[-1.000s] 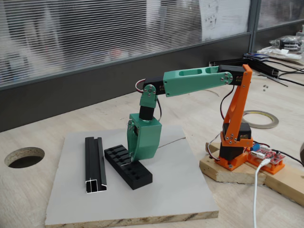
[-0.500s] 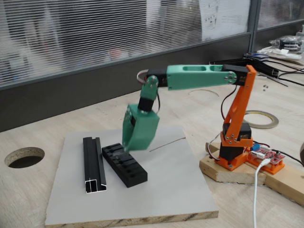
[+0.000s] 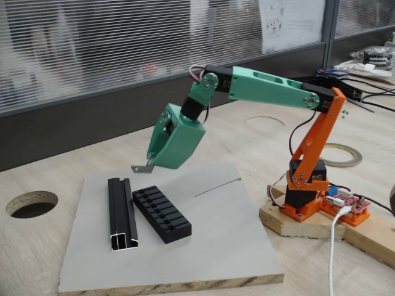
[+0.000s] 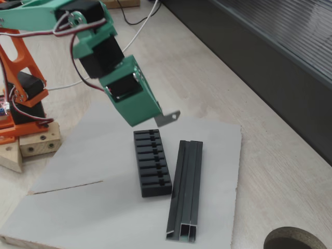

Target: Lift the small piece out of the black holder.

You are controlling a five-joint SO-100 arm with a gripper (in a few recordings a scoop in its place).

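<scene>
Half the small piece (image 3: 143, 168) hides inside the gripper (image 3: 152, 164).

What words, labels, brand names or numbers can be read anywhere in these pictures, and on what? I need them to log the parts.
No text can be read.
Paper sheet on the window: dark marks, too blurred to read.
Red circuit board at the arm's base: any print too small to tell.
Gripper, small piece, black holder, black channel rail: no markings visible.
</scene>
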